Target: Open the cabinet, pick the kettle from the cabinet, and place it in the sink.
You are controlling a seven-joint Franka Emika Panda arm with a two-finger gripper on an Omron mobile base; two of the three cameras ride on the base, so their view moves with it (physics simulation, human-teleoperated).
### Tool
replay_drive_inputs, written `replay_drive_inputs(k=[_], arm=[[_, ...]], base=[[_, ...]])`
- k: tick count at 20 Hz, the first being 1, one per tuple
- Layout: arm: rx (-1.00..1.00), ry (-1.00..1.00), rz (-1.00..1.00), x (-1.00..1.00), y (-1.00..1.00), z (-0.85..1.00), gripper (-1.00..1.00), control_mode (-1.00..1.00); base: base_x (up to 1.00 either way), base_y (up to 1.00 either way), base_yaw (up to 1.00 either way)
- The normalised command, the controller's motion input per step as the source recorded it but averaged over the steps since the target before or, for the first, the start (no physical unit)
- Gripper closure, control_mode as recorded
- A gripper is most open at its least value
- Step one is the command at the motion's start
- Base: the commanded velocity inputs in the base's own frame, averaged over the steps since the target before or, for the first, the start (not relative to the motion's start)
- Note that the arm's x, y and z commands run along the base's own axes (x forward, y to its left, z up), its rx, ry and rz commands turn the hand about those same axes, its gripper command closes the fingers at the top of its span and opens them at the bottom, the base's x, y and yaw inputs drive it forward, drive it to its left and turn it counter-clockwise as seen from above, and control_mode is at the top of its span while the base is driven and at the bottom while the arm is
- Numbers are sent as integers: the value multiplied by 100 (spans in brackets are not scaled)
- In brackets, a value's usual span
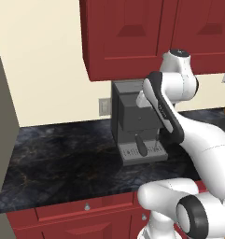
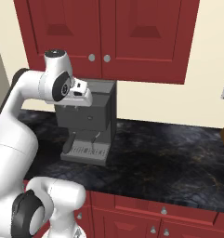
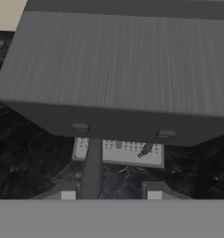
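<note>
gripper (image 3: pixel 111 190) hangs with its jaws parted around nothing, right above the grey coffee machine (image 2: pixel 92 118) on the dark counter (image 2: pixel 169 162). cabinet (image 2: pixel 108 32) sits up above it, both doors shut.

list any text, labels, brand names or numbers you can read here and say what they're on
None: no readable text, label, brand or number in any view.
coffee machine: plain grey body, no brand mark or lettering.
cabinet: plain red doors with silver knobs, no writing.
wall outlet plate: blank.
counter: dark marbled pattern, no writing.
</note>
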Motion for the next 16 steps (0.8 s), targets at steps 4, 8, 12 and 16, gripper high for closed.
replay_drive_inputs(k=[4, 8, 12, 16], arm=[[0, -5, 0, -9, 0, 0, -100, -100], [0, -24, -1, -27, -3, 0, -100, -100], [0, -36, 0, -25, -1, 2, -100, -100], [0, -36, -4, -17, -2, 9, -100, -100]], base=[[0, 0, 0], [0, 0, 0], [0, 0, 0], [0, 0, 0]])
